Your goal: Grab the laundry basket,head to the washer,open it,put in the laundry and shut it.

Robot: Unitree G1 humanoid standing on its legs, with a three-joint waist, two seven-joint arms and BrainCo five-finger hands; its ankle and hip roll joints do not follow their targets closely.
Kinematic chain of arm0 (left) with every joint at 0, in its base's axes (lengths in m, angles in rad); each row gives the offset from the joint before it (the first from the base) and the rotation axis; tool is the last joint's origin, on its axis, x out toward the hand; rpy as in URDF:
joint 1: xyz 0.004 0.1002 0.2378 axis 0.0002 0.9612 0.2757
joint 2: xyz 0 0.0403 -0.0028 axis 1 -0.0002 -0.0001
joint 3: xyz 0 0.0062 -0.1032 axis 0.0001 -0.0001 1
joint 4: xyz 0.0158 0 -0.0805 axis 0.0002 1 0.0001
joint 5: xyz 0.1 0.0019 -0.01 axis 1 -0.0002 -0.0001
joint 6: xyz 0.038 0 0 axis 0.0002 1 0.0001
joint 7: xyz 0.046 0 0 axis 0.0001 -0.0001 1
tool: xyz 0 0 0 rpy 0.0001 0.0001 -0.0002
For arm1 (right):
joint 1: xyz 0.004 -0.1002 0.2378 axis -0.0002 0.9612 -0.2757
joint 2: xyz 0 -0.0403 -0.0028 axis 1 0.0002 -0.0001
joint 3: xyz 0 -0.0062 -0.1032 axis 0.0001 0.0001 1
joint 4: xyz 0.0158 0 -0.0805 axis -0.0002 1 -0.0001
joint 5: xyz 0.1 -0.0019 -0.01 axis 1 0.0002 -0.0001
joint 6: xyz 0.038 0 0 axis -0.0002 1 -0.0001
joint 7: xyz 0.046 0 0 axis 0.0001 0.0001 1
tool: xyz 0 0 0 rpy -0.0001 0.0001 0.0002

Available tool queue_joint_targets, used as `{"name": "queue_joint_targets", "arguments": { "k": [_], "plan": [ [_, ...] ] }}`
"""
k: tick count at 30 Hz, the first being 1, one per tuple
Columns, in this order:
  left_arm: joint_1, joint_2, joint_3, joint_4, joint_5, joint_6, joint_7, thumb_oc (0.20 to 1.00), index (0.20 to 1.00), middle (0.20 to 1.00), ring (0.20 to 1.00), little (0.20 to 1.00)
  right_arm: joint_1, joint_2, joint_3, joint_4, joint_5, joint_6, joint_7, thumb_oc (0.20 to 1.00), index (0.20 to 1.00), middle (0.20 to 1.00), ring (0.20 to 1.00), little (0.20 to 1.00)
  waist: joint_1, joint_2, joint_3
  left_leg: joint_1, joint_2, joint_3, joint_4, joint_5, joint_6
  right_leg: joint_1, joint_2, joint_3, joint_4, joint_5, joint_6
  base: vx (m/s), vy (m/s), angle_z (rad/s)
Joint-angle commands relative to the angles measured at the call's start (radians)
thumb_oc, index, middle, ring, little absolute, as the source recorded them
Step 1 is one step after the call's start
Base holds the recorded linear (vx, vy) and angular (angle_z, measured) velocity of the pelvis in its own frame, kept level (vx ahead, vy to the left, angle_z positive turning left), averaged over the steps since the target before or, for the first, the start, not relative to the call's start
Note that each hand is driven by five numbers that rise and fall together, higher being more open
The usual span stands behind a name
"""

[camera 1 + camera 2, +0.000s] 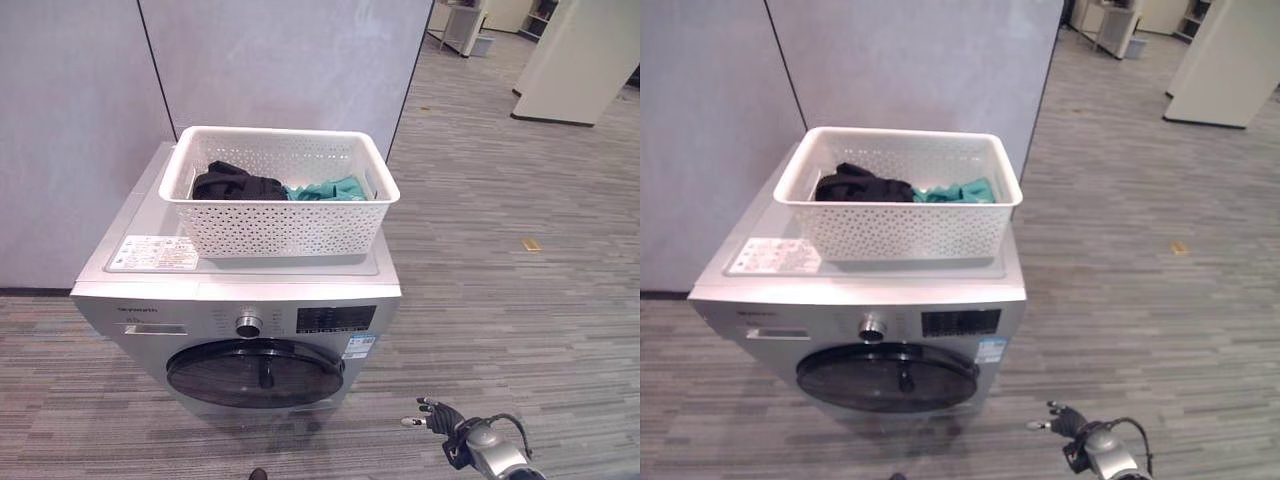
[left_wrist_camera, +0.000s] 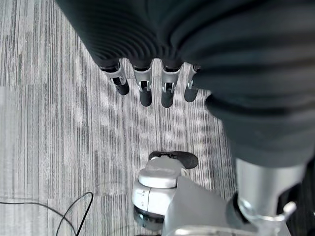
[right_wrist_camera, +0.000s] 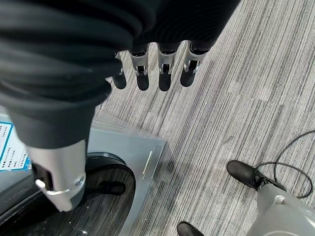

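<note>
A white perforated laundry basket (image 1: 282,228) stands on top of the silver front-load washer (image 1: 250,283). Inside it lie a black garment (image 1: 235,183) and a teal one (image 1: 326,189). The washer's round dark door (image 1: 255,372) is shut. My right hand (image 1: 437,414) hangs low to the right of the washer's front, fingers relaxed and holding nothing. In the right wrist view its fingers (image 3: 158,73) are straight above the carpet, beside the door (image 3: 54,201). My left hand (image 2: 144,87) is open over the striped carpet and touches nothing.
Grey partition panels (image 1: 280,60) stand right behind the washer. Striped grey carpet (image 1: 500,300) runs to the right, with a small yellow piece (image 1: 532,244) lying on it. A white block (image 1: 580,60) stands far back right. A control knob (image 1: 248,324) sits above the door.
</note>
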Motion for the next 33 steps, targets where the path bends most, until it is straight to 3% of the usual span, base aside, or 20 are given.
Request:
{"name": "queue_joint_targets", "arguments": {
  "k": [1, 13, 21, 33],
  "plan": [
    [-0.034, -0.010, -0.001, 0.053, -0.005, -0.001, 0.036, 1.000, 1.000, 1.000, 1.000, 1.000, -0.021, -0.043, 0.015, -0.120, -0.032, -0.059, -0.028, 1.000, 1.000, 1.000, 1.000, 1.000, 0.030, 0.023, 0.009, 0.061, 0.052, -0.006, 0.068, -0.132, 0.018, -0.124, -0.070, -0.035, 0.067, 0.026, 0.066, 0.00, 0.000, 0.00],
    [-0.054, -0.046, -0.066, -0.036, -0.006, -0.037, 0.120, 1.000, 1.000, 1.000, 1.000, 1.000, -0.066, -0.034, 0.090, -0.170, -0.063, -0.109, -0.074, 1.000, 1.000, 1.000, 1.000, 1.000, 0.044, 0.039, 0.014, 0.049, 0.066, -0.021, 0.091, -0.135, 0.007, -0.110, -0.056, -0.039, 0.044, 0.020, 0.057, 0.00, -0.021, 0.01],
    [-0.099, -0.056, -0.257, -0.273, 0.048, -0.096, 0.188, 1.000, 1.000, 1.000, 1.000, 1.000, -0.344, 0.010, 0.305, 0.039, -0.177, -0.164, -0.150, 1.000, 1.000, 1.000, 1.000, 1.000, 0.111, 0.062, 0.053, -0.005, 0.080, -0.077, 0.078, -0.087, -0.017, -0.096, -0.037, -0.098, 0.010, 0.012, 0.049, -0.04, -0.073, 0.24],
    [-0.098, -0.044, -0.318, -0.419, 0.032, -0.124, 0.220, 1.000, 1.000, 1.000, 1.000, 1.000, -0.472, 0.089, 0.350, 0.154, -0.126, -0.184, -0.232, 1.000, 1.000, 1.000, 1.000, 1.000, 0.173, 0.074, 0.103, -0.089, 0.079, -0.175, 0.124, -0.060, -0.040, -0.095, -0.010, -0.137, 0.008, -0.007, 0.019, -0.01, -0.076, 0.32]
  ]
}}
